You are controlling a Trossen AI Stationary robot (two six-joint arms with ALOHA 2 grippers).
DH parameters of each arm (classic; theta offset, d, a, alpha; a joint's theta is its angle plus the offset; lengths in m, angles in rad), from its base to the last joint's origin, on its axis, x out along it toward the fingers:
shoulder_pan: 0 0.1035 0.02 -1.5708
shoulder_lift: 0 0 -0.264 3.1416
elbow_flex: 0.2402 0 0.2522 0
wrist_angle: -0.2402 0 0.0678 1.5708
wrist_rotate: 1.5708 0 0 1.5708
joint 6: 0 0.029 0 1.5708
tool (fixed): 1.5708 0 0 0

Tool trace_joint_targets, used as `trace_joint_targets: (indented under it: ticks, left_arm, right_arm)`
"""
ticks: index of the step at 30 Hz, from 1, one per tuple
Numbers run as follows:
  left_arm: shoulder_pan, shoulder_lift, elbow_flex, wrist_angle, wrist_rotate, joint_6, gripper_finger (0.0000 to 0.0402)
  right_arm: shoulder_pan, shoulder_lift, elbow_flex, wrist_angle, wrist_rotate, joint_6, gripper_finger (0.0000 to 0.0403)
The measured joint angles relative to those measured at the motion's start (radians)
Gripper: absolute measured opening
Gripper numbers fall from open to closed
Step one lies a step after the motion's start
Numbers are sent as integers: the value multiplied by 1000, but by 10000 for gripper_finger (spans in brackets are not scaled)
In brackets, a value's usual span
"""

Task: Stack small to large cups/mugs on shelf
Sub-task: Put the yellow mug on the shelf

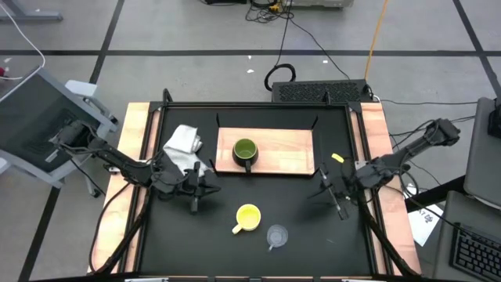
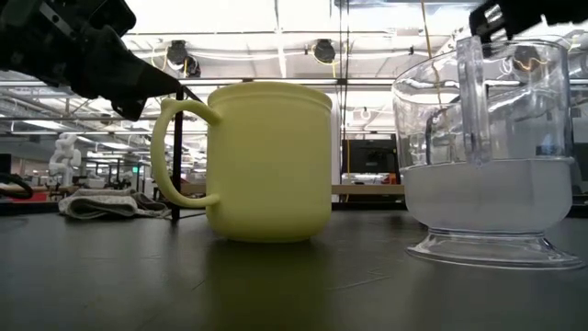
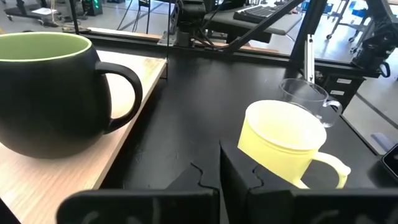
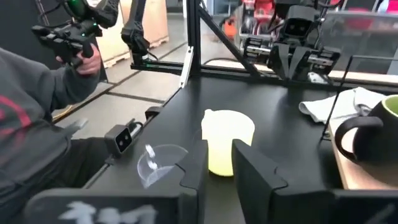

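Note:
The dark green mug [image 1: 244, 153] stands upright on the light-wood shelf [image 1: 286, 150] at the far middle of the table, its handle toward the near edge. The yellow mug [image 1: 248, 218] stands on the black tabletop nearer the front, handle to the left. The clear glass cup [image 1: 276, 235] stands just to its right. My left gripper [image 1: 202, 190] hovers shut and empty left of the shelf's near corner; its wrist view shows the fingers [image 3: 219, 165] closed together. My right gripper [image 1: 335, 197] hovers open and empty right of the yellow mug [image 4: 227, 140].
A crumpled white cloth [image 1: 184, 143] lies at the shelf's left end. A small yellow piece [image 1: 337, 158] is attached to my right gripper. Wooden rails and a black frame [image 1: 149, 157] border the table. A person [image 4: 37, 106] holding a controller is at the table's front.

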Motion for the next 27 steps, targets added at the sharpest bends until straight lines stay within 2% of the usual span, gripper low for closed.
trace_joint_targets:
  ticks: [5,13,17,23,27]
  left_arm:
    - [0,0,0,0,0,12,15]
    - [0,0,0,1,0,15,8]
    - [0,0,0,1,0,15,4]
    - [0,0,0,1,0,23,22]
    - [0,0,0,1,0,23,21]
  right_arm:
    - [-19,139,141,-91,0,79,88]
    - [-95,321,337,-198,-4,205,93]
    - [-118,383,389,-194,-8,186,93]
    - [-129,459,440,-177,-9,93,87]
    - [-132,513,467,-130,-11,108,74]
